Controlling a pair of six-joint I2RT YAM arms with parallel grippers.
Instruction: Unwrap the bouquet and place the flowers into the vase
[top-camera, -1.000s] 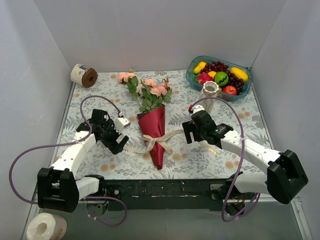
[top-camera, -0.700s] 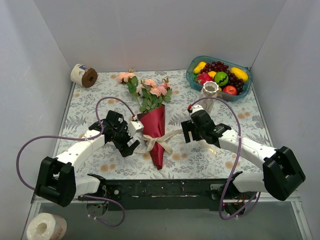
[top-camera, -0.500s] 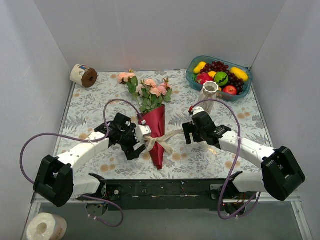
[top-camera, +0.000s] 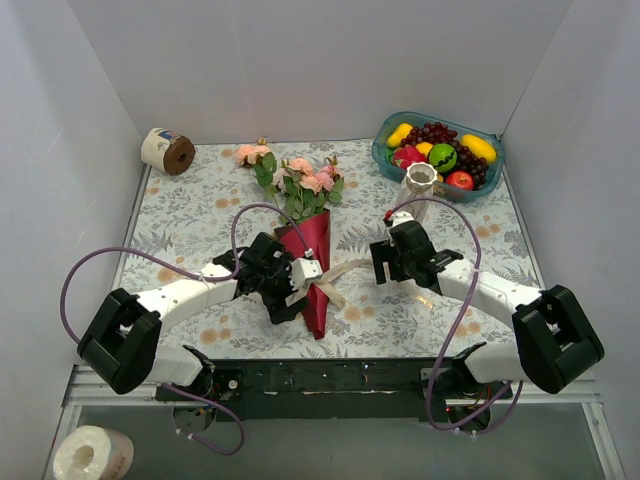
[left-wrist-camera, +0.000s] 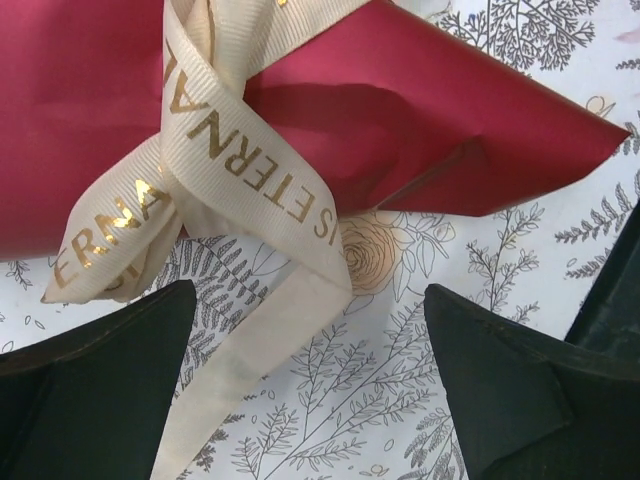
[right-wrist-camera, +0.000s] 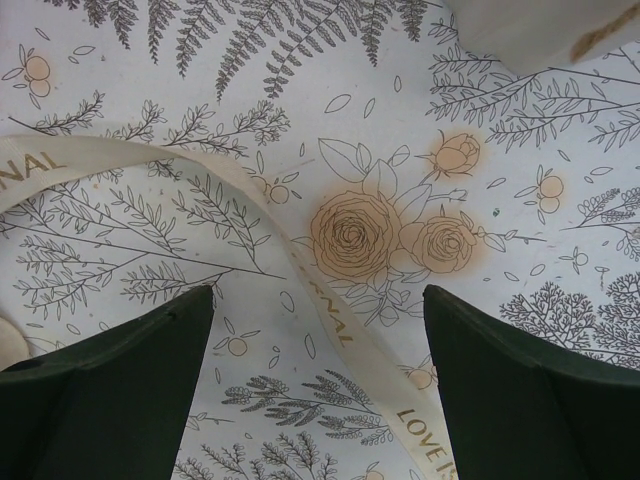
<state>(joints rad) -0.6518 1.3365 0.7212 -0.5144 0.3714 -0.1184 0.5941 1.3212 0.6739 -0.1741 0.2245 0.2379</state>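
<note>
The bouquet (top-camera: 316, 262) lies mid-table, a dark red paper cone (left-wrist-camera: 400, 110) with pink flowers (top-camera: 305, 183) and green leaves at its far end. A cream ribbon (top-camera: 322, 284) is tied around it. My left gripper (top-camera: 296, 287) is open at the cone's left side, its fingers (left-wrist-camera: 90, 400) straddling a ribbon tail (left-wrist-camera: 250, 380) just below the knot (left-wrist-camera: 215, 150). My right gripper (top-camera: 386, 264) is open over the other ribbon tail (right-wrist-camera: 330, 310), which runs between its fingers (right-wrist-camera: 520, 400). The vase (top-camera: 420, 188) stands upright behind the right gripper, in front of the fruit bowl.
A blue bowl (top-camera: 385, 152) of fruit sits at the back right. A paper roll with a brown core (top-camera: 167, 150) lies at the back left. One loose pink flower (top-camera: 252, 153) lies near the back wall. A white roll (top-camera: 92, 455) sits below the table's near left corner.
My left arm has moved a short way right to the bouquet's ribbon knot. The right gripper has shifted slightly away from the near edge. Both stay open.
</note>
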